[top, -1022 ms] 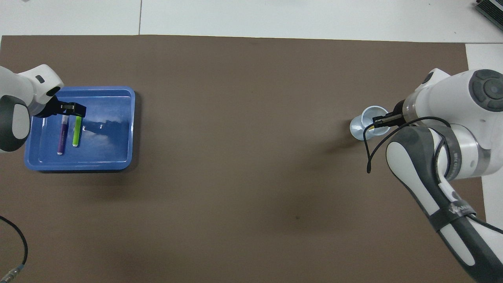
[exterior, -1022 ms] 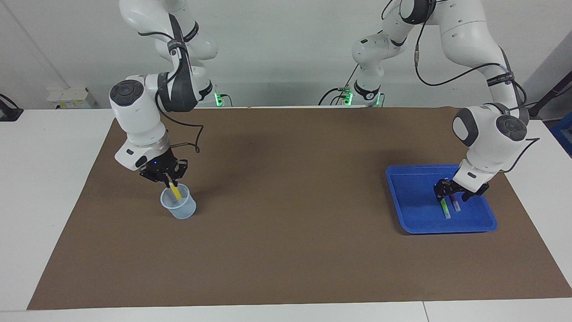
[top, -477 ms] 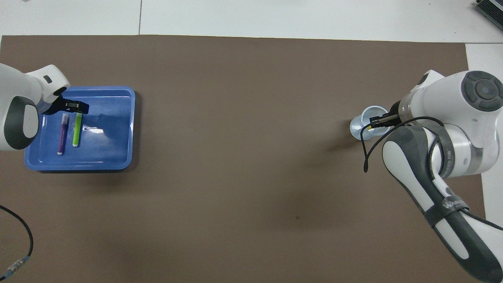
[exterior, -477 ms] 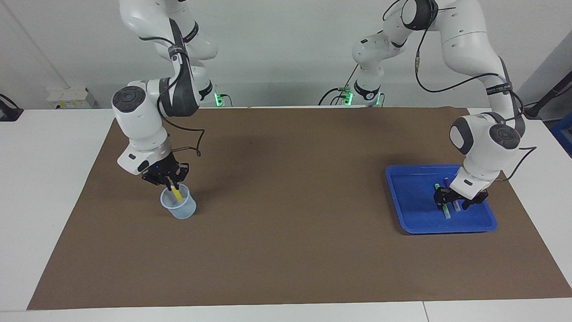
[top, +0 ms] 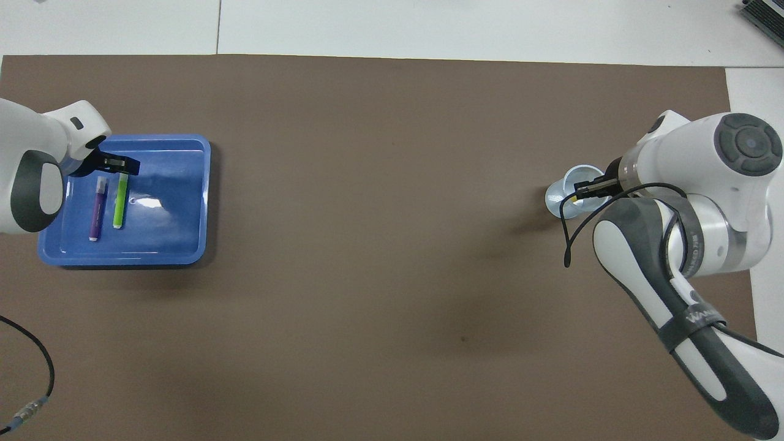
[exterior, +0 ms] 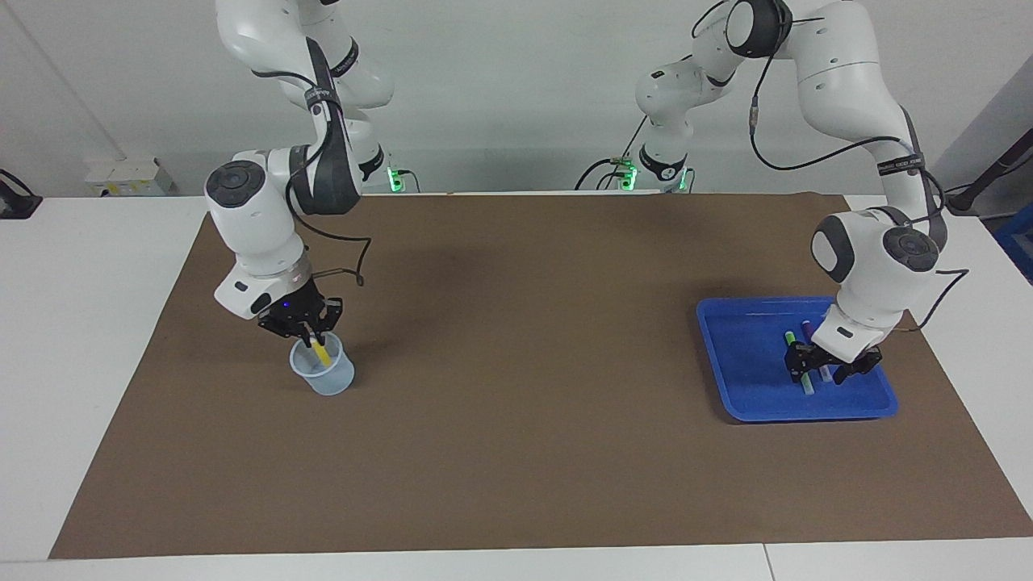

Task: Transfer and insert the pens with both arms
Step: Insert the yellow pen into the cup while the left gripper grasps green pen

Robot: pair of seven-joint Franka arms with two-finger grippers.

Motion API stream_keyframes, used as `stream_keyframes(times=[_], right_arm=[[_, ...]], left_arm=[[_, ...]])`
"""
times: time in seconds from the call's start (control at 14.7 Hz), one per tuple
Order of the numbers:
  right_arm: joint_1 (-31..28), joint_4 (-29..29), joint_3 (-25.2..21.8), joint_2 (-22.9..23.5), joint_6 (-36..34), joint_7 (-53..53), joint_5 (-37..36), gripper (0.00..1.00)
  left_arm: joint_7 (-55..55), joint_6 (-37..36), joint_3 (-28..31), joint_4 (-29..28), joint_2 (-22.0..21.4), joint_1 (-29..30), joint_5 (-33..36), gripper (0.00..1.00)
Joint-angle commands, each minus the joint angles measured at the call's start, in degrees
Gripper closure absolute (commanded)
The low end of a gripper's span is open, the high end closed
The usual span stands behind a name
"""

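Note:
A yellow pen [exterior: 320,352] leans in a small translucent cup [exterior: 327,378] toward the right arm's end of the table. My right gripper [exterior: 309,329] is just over the cup's rim, shut on the pen's upper end. From overhead only a sliver of that yellow pen [top: 577,199] shows beside the right gripper [top: 585,191]. A green pen [top: 120,205] and a purple pen [top: 97,211] lie side by side in the blue tray [top: 171,214]. My left gripper [exterior: 819,373] is down low over them, open, with its fingers either side of the pair.
A brown mat [exterior: 516,363] covers most of the white table. The blue tray [exterior: 742,355] sits toward the left arm's end and the cup [top: 557,199] toward the right arm's end. A black cable [top: 30,380] on the left arm hangs near the robots' edge.
My left gripper has sunk lower over the two pens in the tray, its wrist turning more upright. The right gripper has barely shifted and still holds the yellow pen in the cup.

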Motion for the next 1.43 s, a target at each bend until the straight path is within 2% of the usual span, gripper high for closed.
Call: stream_keyframes(times=[0.0, 0.27, 0.68, 0.82, 1.09, 1.23, 1.29, 1.36], right_arm=[[-1.0, -1.3, 0.9, 0.2, 1.7, 0.7, 0.3, 0.00], [-1.0, -1.3, 0.9, 0.2, 1.6, 0.6, 0.3, 0.00], [-1.0, -0.7, 0.9, 0.0, 1.1, 0.3, 0.3, 0.00], [-0.5, 0.4, 0.9, -1.1, 0.5, 0.3, 0.3, 0.00], [-0.4, 0.7, 1.1, -5.3, -1.2, 0.0, 0.3, 0.00], [-0.4, 1.2, 1.1, -8.0, -4.2, 0.0, 0.3, 0.00], [-0.4, 2.1, 1.1, -9.3, -5.8, -0.1, 0.3, 0.00], [-0.4, 2.7, 1.1, -10.6, -7.1, -0.2, 0.3, 0.00]], left_arm=[[0.6, 1.9, -0.2, 0.4, 1.4, 1.0, 0.9, 0.21], [0.6, 3.5, -0.2, -1.5, 1.4, 1.6, 0.8, 0.23], [1.0, -0.1, -0.9, -3.0, 0.8, 3.0, -0.2, 0.25], [1.1, -2.9, -0.9, -2.5, 0.6, 2.8, -3.2, 0.25], [1.0, -3.7, -1.0, -2.4, 0.6, 2.5, -3.7, 0.26], [1.1, -3.8, -1.0, -2.4, 0.6, 2.4, -3.7, 0.29], [1.1, -3.8, -1.0, -2.4, 0.6, 2.5, -3.7, 0.34], [1.1, -3.8, -1.0, -2.4, 0.6, 2.5, -3.7, 0.42]])
